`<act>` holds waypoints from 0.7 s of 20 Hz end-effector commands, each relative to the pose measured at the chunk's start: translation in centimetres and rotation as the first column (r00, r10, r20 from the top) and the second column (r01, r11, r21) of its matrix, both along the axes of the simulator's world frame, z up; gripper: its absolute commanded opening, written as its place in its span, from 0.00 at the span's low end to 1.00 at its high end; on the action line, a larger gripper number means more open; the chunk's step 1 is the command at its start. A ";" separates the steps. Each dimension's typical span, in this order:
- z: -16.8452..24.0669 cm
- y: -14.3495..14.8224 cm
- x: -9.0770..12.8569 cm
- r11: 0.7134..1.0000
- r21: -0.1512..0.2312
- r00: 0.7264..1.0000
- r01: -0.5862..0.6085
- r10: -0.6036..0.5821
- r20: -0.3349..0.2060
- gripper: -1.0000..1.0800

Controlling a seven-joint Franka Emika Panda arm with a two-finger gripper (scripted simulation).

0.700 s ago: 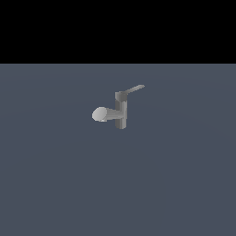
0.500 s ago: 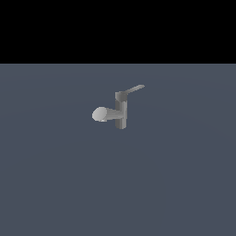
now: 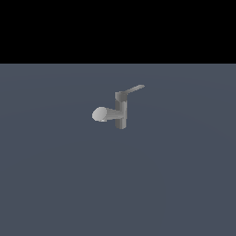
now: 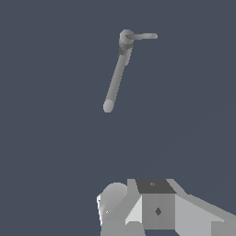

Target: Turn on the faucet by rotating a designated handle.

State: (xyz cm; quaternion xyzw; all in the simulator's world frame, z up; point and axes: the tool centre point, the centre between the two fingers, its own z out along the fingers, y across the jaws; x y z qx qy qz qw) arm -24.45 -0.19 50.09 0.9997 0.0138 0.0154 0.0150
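While only the wrist view shows the hand point(image 4: 138, 216), both show the faucet point(image 3: 120, 110).

So there's just a little matte grey faucet point(image 3: 119, 112) sitting on a flat slate-blue floor point(image 3: 115, 184), roughly mid-frame. Short upright post, with a thick round-ended spout sticking out toward the exterior view's left — the rounded tip catches the light and looks paler than the rest. The handle point(image 3: 135, 88) is a thin flat lever coming off the top of the post, slanting up toward the exterior view's right. Above the floor it's a plain black band point(image 3: 118, 30).
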 end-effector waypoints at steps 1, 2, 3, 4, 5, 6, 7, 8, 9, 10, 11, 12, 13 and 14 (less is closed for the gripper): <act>0.0 0.0 0.0 1.000 0.000 1.000 0.000 0.000 0.000 0.00; 0.0 0.0 0.1 1.000 0.001 1.000 0.003 -0.003 0.000 0.00; 0.0 0.0 0.2 1.000 0.002 1.000 0.007 -0.007 0.000 0.00; 0.0 0.0 0.3 1.000 0.003 1.000 0.013 -0.013 0.000 0.00; -0.1 0.0 0.5 1.000 0.005 1.000 0.020 -0.020 0.000 0.00; -0.1 -0.1 0.7 1.000 0.007 1.000 0.028 -0.028 0.000 0.00; -0.1 -0.1 1.0 0.999 0.010 0.999 0.037 -0.037 0.000 0.00; -0.1 -0.1 1.3 0.999 0.013 0.999 0.048 -0.048 -0.001 0.00; -0.2 -0.1 1.6 0.998 0.016 0.998 0.060 -0.060 -0.001 0.00; -0.2 -0.2 1.9 0.997 0.019 0.997 0.073 -0.073 -0.001 0.00; -0.3 -0.2 2.3 0.996 0.023 0.996 0.088 -0.088 -0.002 0.00; -0.4 -0.2 2.8 0.994 0.027 0.995 0.104 -0.104 -0.003 0.00; -0.5 -0.3 3.2 0.992 0.031 0.993 0.122 -0.122 -0.003 0.00; -0.6 -0.3 3.7 0.989 0.036 0.990 0.141 -0.140 -0.004 0.00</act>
